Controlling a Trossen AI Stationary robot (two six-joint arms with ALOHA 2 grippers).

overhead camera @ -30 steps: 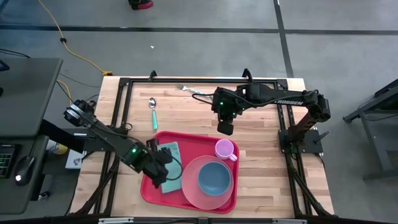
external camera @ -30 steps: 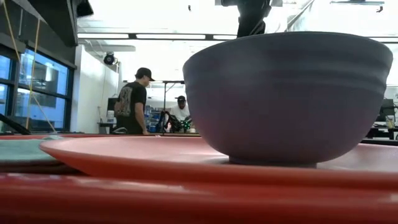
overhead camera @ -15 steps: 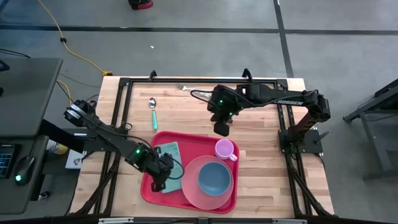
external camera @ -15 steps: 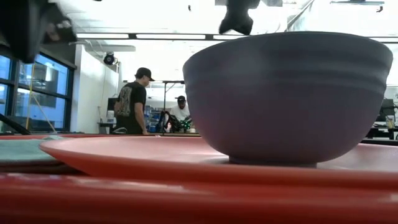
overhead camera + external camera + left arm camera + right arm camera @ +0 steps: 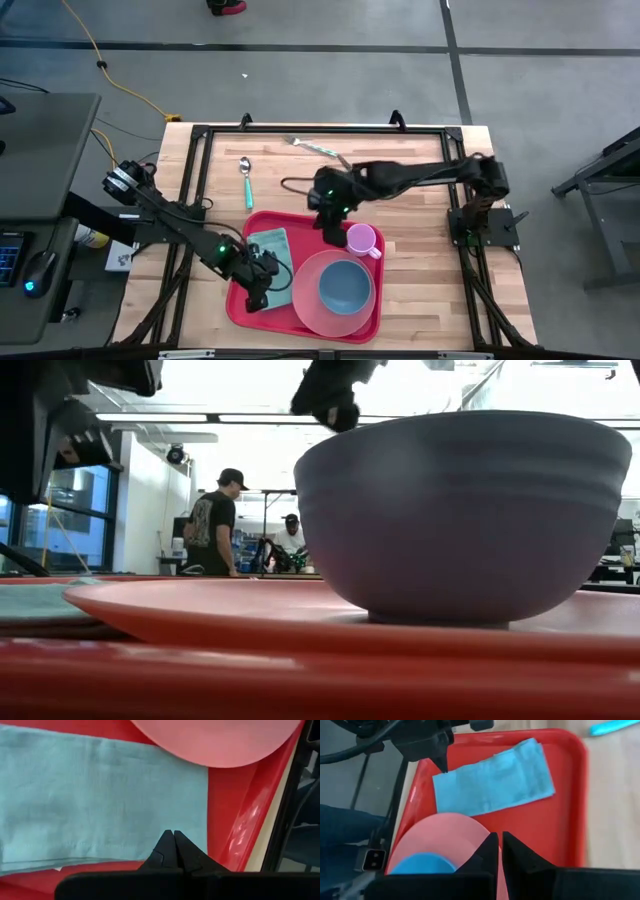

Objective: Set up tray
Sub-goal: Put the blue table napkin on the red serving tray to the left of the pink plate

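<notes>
The red tray [image 5: 247, 300] lies near the table's front edge. On it are a folded teal napkin [image 5: 268, 244], a pink plate [image 5: 308, 300] with a blue bowl [image 5: 345, 285] on it, and a pink cup [image 5: 362, 240]. My left gripper [image 5: 173, 834] is shut, its tips over the napkin's near end [image 5: 150, 851], close to the tray's left rim. My right gripper [image 5: 499, 837] is shut and hangs over the tray's far part, beside the cup, with nothing in it. My left gripper points its shut fingertips [image 5: 167, 840] steeply down at the napkin's near edge [image 5: 125, 854]. They do not touch the cloth. The napkin lies flat on the tray.
A spoon with a teal handle [image 5: 245, 180] and a fork [image 5: 312, 147] lie on the bare wood beyond the tray. A dark metal frame [image 5: 195, 170] borders the table. In the low view, people stand in the room behind the bowl [image 5: 465, 510].
My right gripper has swung toward the table's left and near edges and down, tipping further downward, from beyond the tray to over its far part beside the cup. My left gripper has sunk toward the napkin's near end and tipped more steeply. Nothing on the tray has moved.
</notes>
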